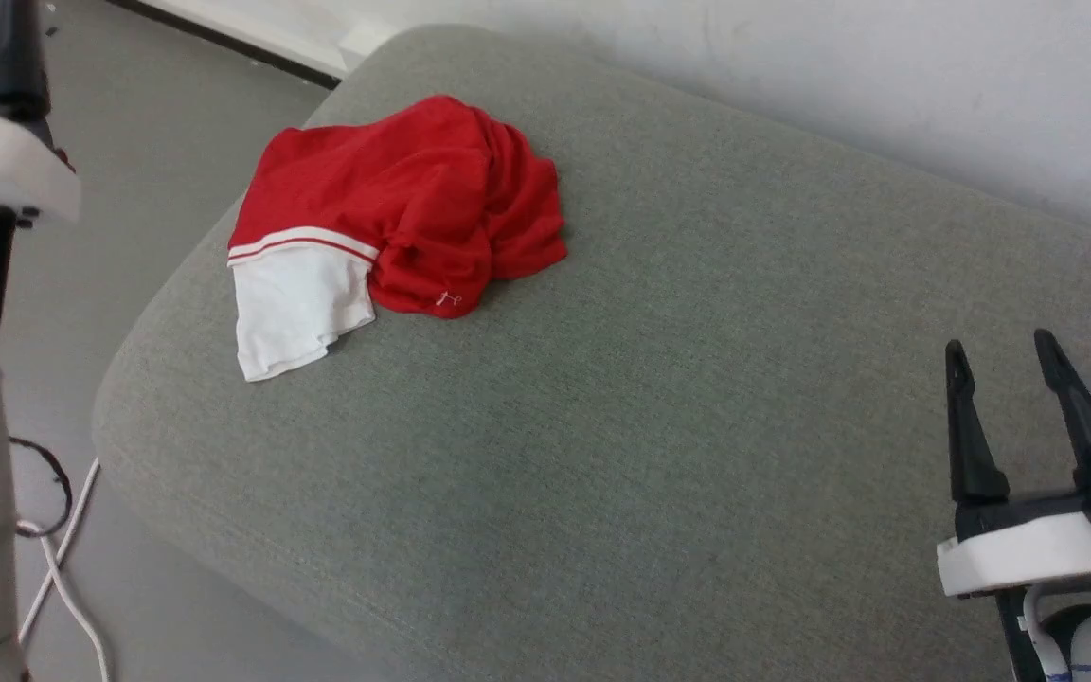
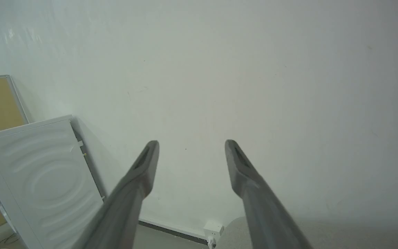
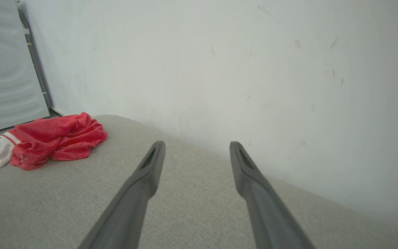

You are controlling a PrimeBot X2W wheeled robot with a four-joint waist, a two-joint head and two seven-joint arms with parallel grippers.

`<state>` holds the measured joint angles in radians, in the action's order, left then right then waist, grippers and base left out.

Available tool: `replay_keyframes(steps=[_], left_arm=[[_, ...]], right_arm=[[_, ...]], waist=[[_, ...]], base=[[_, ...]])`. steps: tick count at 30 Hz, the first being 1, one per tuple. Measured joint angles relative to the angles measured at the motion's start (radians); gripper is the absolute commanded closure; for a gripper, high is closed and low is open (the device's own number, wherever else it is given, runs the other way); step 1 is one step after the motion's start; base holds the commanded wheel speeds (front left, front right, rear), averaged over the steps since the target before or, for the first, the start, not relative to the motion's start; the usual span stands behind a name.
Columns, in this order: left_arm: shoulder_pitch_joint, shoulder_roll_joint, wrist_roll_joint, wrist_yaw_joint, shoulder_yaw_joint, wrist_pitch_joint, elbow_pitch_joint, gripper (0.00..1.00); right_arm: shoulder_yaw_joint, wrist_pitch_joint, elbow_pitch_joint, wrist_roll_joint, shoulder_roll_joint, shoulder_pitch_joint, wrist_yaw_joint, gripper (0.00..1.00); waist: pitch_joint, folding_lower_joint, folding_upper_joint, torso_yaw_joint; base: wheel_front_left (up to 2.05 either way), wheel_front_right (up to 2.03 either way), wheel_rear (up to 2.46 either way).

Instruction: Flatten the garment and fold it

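Garment: The red jersey T-shirt (image 1: 394,199) lay bunched in a heap near the far left corner of the grey cushion (image 1: 602,426). One white sleeve (image 1: 295,308), edged with red-white striped trim, spilled towards the cushion's left edge. A small white logo showed.

Right tool: My right tool (image 1: 998,341) hovered above the near right part of the cushion, well apart from the shirt. Its fingers were spread and held nothing. From its wrist view the shirt sat far off to the left.

Left tool: My left tool (image 2: 192,142) was spread wide too, and empty. It was raised and aimed at the white wall (image 2: 254,69), not at the cloth.

Why so: I judged both tools were clear of the heap, leaving me an unblocked look at it.

Stage: Flattening had not begun, as the layers overlapped and the hem was tucked under.

Next move: Both tools would have to travel to the shirt, and the loose sleeve looked the easiest edge to take.

Risk: Soft jersey invites pinching two layers at once.
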<state>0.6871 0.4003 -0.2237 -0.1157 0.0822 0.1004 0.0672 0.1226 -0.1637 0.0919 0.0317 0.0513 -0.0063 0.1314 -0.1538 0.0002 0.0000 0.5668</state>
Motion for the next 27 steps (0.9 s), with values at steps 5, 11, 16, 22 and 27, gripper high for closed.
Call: replay_keyframes(steps=[5,11,16,22,27], left_arm=[[0.148,0.063,-0.069,-0.008,-0.094,0.067,0.228,0.00],[0.237,0.100,-0.225,-0.008,-0.217,0.123,0.397,0.00],[0.251,0.130,-0.351,-0.008,-0.311,0.180,0.503,0.00],[0.251,0.145,-0.487,-0.008,-0.371,0.178,0.595,0.00],[0.250,0.145,-0.571,-0.008,-0.438,0.162,0.640,0.00]], right_arm=[[-0.030,0.056,0.093,0.032,0.000,-0.025,0.000,0.00],[-0.057,0.103,0.175,0.055,-0.001,-0.036,0.000,0.00],[-0.075,0.138,0.251,0.093,-0.002,-0.053,0.000,0.00],[-0.100,0.176,0.333,0.135,-0.002,-0.067,0.000,0.00],[-0.109,0.209,0.364,0.169,-0.002,-0.070,0.000,0.00]], waist=[[-0.073,0.0001,0.0000,-0.019],[-0.152,0.0002,0.0000,-0.056],[-0.212,0.0001,0.0000,-0.092],[-0.285,0.0000,0.0000,-0.133],[-0.349,0.0000,0.0000,-0.157]], base=[[0.00,0.00,0.00],[0.00,0.00,0.00],[0.00,0.00,0.00],[0.00,0.00,0.00],[0.00,0.00,0.00]])
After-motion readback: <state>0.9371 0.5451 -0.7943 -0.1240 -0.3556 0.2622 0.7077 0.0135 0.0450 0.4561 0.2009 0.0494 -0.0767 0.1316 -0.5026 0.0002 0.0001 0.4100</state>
